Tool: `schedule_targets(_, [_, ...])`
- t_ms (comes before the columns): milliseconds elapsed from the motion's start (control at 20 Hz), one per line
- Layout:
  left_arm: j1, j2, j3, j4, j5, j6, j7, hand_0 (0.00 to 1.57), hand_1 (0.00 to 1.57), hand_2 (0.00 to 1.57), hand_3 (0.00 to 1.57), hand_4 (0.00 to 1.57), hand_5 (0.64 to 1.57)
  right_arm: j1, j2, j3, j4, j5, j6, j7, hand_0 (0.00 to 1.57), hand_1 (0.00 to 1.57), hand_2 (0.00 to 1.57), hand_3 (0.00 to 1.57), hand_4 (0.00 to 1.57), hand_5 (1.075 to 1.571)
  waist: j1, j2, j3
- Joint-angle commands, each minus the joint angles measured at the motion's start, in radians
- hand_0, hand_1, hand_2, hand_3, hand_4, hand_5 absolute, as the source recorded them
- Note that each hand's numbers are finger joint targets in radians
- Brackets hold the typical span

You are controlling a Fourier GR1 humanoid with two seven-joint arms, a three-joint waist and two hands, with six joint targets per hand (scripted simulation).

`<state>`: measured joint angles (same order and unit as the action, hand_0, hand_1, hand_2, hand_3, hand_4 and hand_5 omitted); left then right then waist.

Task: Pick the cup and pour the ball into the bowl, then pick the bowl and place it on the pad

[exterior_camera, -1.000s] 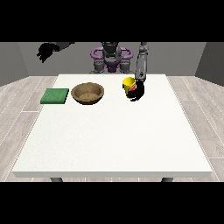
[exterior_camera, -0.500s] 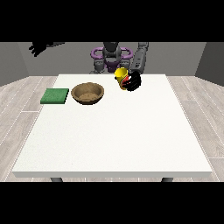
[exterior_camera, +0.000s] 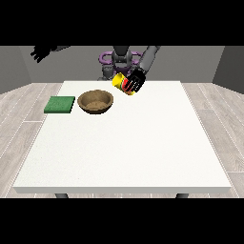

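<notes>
1. We judge the pouring step to be in hand: the hand at the view's right (exterior_camera: 135, 83) is clenched round the yellow cup (exterior_camera: 121, 82), carried tilted in the air to the right of the wooden bowl (exterior_camera: 96, 101) and above the white bench (exterior_camera: 124, 143).
2. Next, we think the cup must travel left until its mouth hangs over the bowl, then tip further.
3. The cup shows yellow with a red patch beside the fingers; we cannot make out the ball.
4. The green pad (exterior_camera: 60, 104) lies flat just left of the bowl.
5. The hand at the view's left (exterior_camera: 42, 51) hangs far up-left of the bowl, grasping nothing; whether it is clenched we cannot tell.
</notes>
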<state>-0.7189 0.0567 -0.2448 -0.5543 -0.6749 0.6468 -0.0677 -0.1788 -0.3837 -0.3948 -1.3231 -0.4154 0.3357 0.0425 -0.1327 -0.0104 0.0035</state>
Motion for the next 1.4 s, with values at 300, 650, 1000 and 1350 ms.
schedule_targets(300, [-0.238, -0.056, -0.222, 0.125, -0.341, -0.123, 0.436, 1.33, 1.33, 1.57, 1.57, 1.47, 1.535, -0.015, -0.053, -0.029, 0.147, -0.03, 0.087, -0.005, 0.0, 0.0, 0.0, 0.12, 0.7, 1.561, -0.011, -0.05, -0.0015])
schedule_targets(650, [-0.331, -0.057, -0.404, 0.158, -0.547, -0.239, 0.645, 1.47, 1.47, 1.57, 1.57, 1.1, 1.57, -0.077, 0.036, 0.047, 0.137, 0.064, 0.0, -0.068, 0.0, 0.0, 0.0, 0.25, 0.7, 1.556, -0.015, -0.026, -0.0022])
schedule_targets(1000, [-0.245, -0.057, -0.591, -0.043, -0.593, -0.503, 0.729, 0.27, 0.27, 1.26, 1.55, 1.04, 1.571, -0.106, 0.04, 0.052, 0.241, 0.076, 0.02, -0.097, 0.0, 0.0, 0.0, 0.33, 0.69, 1.552, -0.034, -0.056, -0.0024])
schedule_targets(1350, [-0.288, -0.057, -0.574, -0.21, -0.601, -0.675, 0.71, 0.0, 0.0, 1.06, 1.55, 1.11, 1.57, -0.126, 0.002, 0.02, 0.294, 0.092, -0.003, -0.142, 0.0, 0.0, 0.0, 0.27, 0.69, 1.548, 0.034, -0.039, -0.003])
